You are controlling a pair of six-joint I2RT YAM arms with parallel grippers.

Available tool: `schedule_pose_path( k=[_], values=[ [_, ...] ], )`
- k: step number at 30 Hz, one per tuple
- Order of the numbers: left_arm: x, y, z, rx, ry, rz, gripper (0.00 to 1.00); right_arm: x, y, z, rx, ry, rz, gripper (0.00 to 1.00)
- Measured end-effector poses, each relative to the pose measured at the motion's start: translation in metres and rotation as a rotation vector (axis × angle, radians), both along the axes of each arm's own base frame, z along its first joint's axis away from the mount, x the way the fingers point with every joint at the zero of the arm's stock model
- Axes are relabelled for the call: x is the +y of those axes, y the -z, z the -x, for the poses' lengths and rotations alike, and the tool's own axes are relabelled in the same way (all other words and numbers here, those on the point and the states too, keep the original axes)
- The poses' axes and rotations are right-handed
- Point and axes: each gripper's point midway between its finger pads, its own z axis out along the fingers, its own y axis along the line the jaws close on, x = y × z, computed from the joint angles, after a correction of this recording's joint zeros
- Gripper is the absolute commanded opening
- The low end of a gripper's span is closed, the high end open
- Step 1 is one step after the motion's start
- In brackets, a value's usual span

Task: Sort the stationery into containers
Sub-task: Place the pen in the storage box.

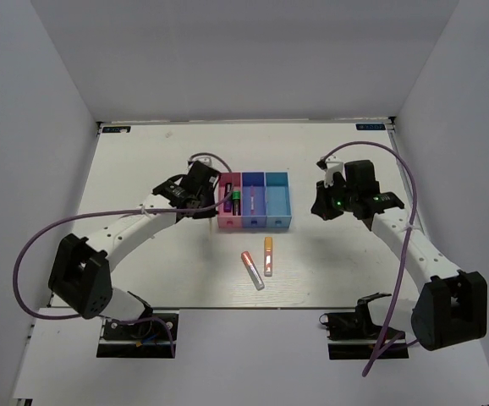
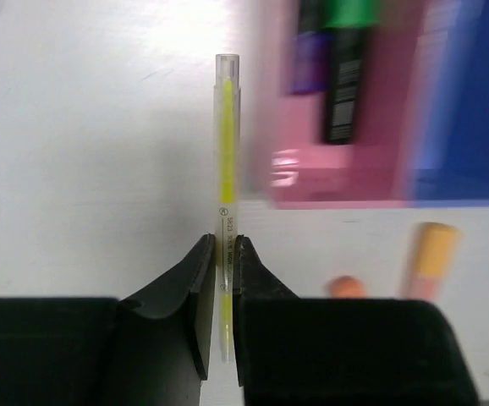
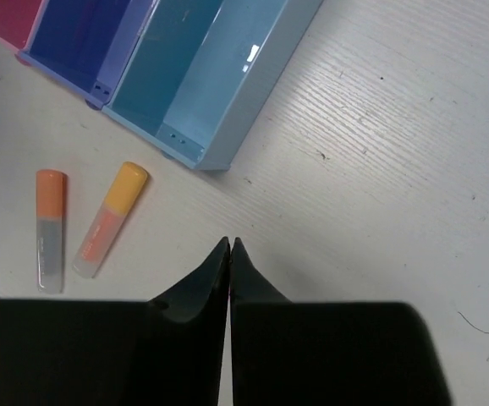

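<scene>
Your table (image 1: 143, 169) is a matt off-white board. The right wrist view shows fine parallel grain in it, with a few dark specks and one hairline scratch. Plain pale grey walls (image 1: 253, 59) close it in at 9, 12 and 3 o'clock, and small blue tags (image 1: 371, 126) mark its far corners.

Near the middle stand the pink bin (image 1: 229, 223), blue bin (image 1: 253, 223) and teal bin (image 1: 278, 203), joined in a row. The pink bin holds the green marker (image 1: 236, 203) and the purple marker (image 1: 227, 203) side by side. A thin pink pen (image 1: 250, 201) seems to lie in the blue bin.

Your left gripper (image 2: 225, 245) is at 9 o'clock of the pink bin and pinches the yellow pen (image 2: 227, 144) near one end. In its wrist view the pen points to 12 o'clock. You cannot tell whether the pen is clear of the table.

Your right gripper (image 3: 230, 245) is at 3 o'clock of the teal bin, apart from it. Its fingers are pressed together on nothing.

At 6 o'clock of the bins, the orange marker (image 1: 268, 255) and the red-grey marker (image 1: 253, 270) lie close together on the bare board.
</scene>
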Motion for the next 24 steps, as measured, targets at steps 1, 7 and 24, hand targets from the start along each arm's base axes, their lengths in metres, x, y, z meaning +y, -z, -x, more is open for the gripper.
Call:
schedule_pose_path(
  k=[1, 7, 24],
  values=[
    [-0.012, -0.015, -0.004, -0.038, 0.023, 0.028, 0.07, 0.000, 0.002, 0.000, 0.008, -0.001, 0.001, 0.00],
    [-0.081, -0.068, -0.033, -0.148, 0.120, 0.136, 0.10, 0.003, 0.005, 0.005, 0.033, -0.019, -0.008, 0.66],
    [-0.155, -0.014, -0.104, -0.084, 0.127, 0.112, 0.36, 0.020, 0.012, 0.022, 0.119, -0.118, -0.083, 0.30]
  ],
)
